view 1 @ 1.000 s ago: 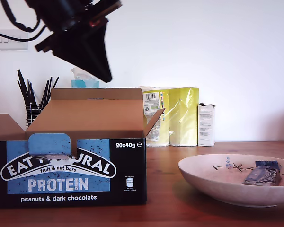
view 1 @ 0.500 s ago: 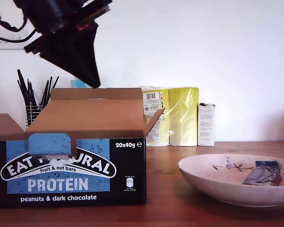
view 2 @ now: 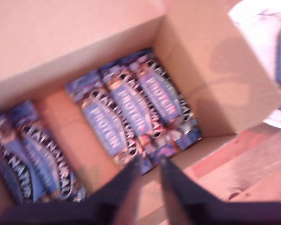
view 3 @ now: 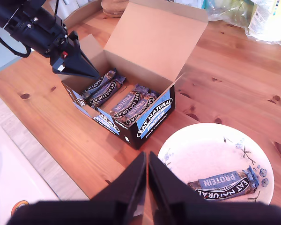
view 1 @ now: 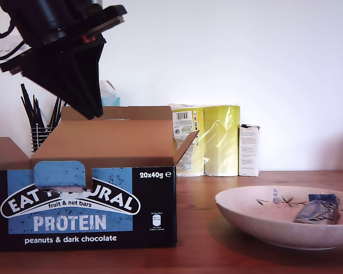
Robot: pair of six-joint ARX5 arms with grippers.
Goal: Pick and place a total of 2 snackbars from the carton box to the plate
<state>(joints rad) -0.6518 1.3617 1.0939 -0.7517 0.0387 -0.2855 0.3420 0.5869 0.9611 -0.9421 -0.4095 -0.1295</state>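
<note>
"EAT NATURAL fruit & nut bars PROTEIN peanuts & dark chocolate" and "20x40g" are being shown on the carton box [view 1: 83, 208] front. "PROTEIN" and "EAT NATURAL" are being displayed on the snackbar [view 3: 223, 183] wrapper lying in the plate [view 3: 196, 154].

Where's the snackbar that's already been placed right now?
One snackbar lies inside the plate, near its rim at the exterior view's right, with the carton box on that view's left.
</note>
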